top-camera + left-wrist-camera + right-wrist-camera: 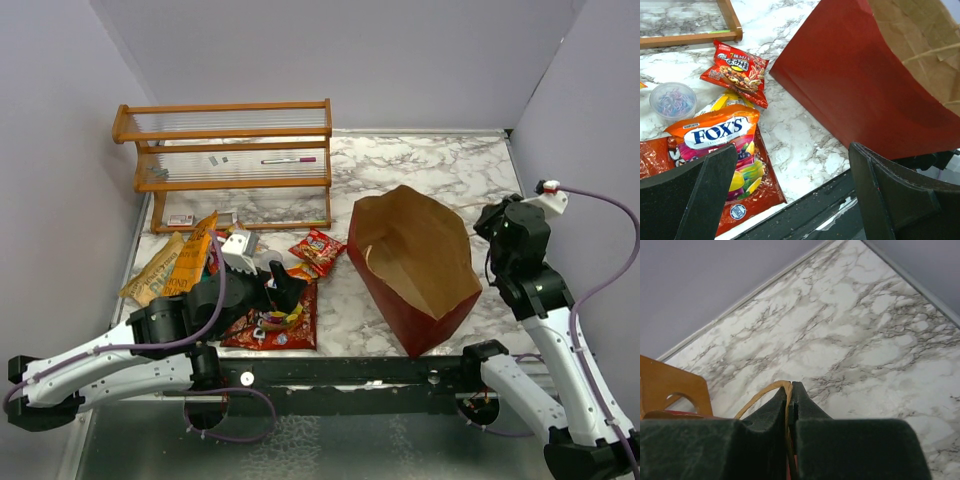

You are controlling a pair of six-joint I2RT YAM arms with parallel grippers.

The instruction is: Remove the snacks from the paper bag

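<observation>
Left of the paper bag point(420, 300), snacks point(318, 248) lie spread; left gripper point(792, 152) hangs wide open, empty, above the Fox's packet point(715, 132). Right gripper point(791, 387) pinches the bag's loop handle point(760, 395). Lift straight up; avoid snagging foil.

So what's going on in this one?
Two arms are emptying snacks from a paper bag. The right gripper is shut on the bag's twisted handle, with the bag gaping open on the marble table. The left gripper hangs open over packets already lying out, among them a Fox's packet and a red packet. From above, no packet shows inside the bag.
</observation>
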